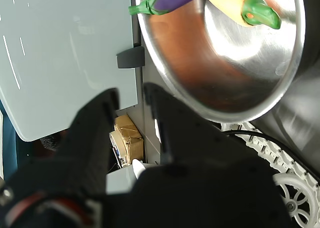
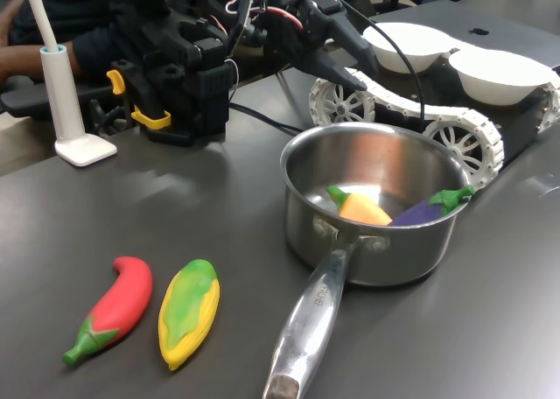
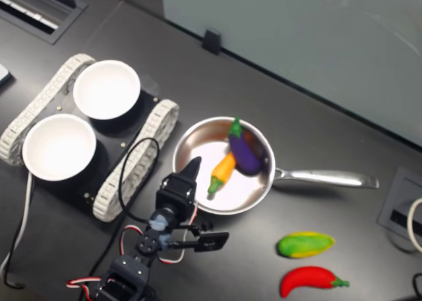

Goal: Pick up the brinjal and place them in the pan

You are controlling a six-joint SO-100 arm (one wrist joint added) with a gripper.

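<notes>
1. The brinjal lies inside the pan, against the wall away from the arm in the second exterior view, its green stem cap pointing toward the glass panel.
2. In the first exterior view the brinjal leans up against the pan's inner wall on the first exterior view's right, only partly visible over the rim.
3. An orange toy vegetable with a green cap lies in the pan too, just beside the brinjal; whether the two touch is hard to tell.
4. The pan's long steel handle points toward the second exterior view's right.
5. The pincer hovers well above the pan's rim, on the side nearest the arm, and holds nothing.
6. In the wrist view the pincer shows two dark fingers with a clear gap between them, so it stands apart; its tips are blurred.
7. On the table, a red chilli toy and a yellow-green corn toy lie side by side, well apart from the pan's bowl and near the handle's end.
8. Two white bowls sit on a tracked vehicle beside the pan.
9. A person's arm rests at the table's far edge in the first exterior view.
</notes>
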